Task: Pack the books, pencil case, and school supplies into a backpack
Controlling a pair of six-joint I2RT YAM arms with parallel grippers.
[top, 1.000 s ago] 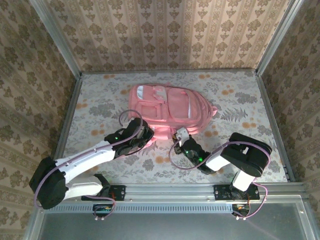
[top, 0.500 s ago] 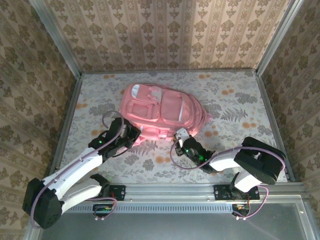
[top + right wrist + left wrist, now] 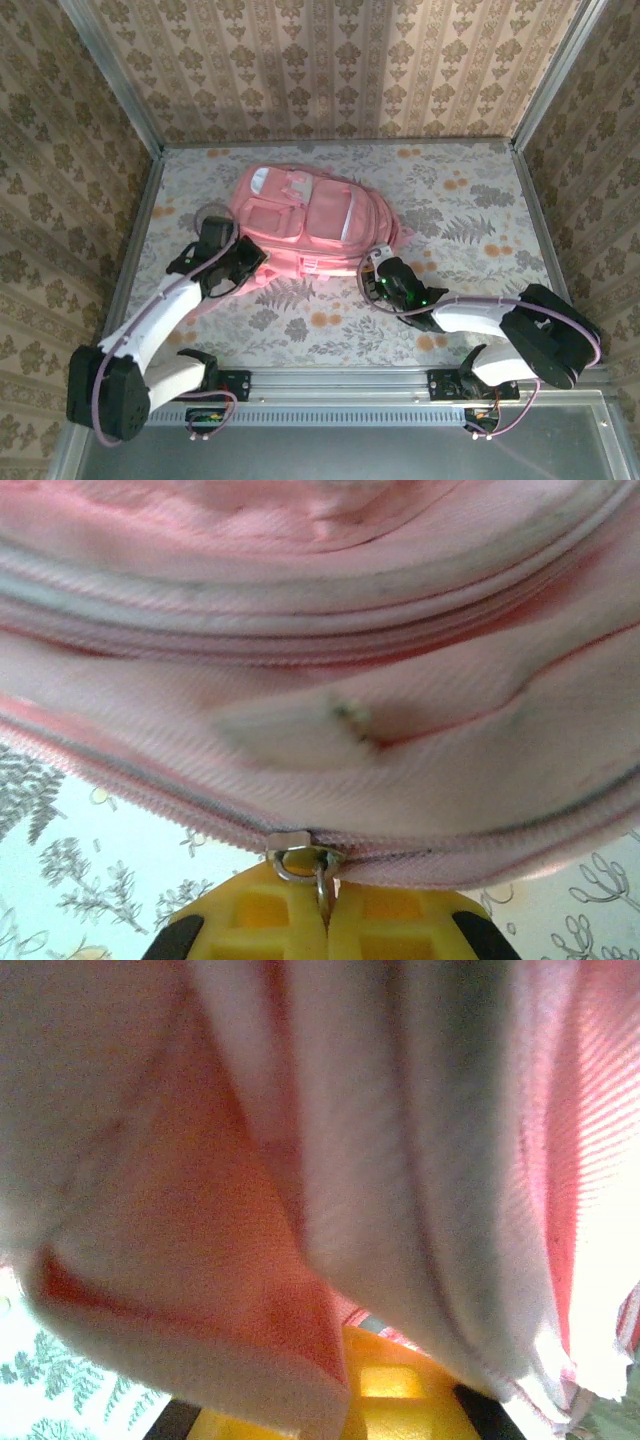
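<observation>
The backpack (image 3: pixel 315 215) lies flat on the surface (image 3: pixel 470 200), left of centre. The right gripper (image 3: pixel 325 905) pinches a zip pull (image 3: pixel 305 863), probably to run the zipper. The left gripper (image 3: pixel 243 258) meets the near-left fabric, likely bracing; whether it is closed cannot be told.

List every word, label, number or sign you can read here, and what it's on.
No readable text anywhere.
Backpack: plain pink fabric, no legible print.
White patches near its top: too small to tell if printed.
</observation>
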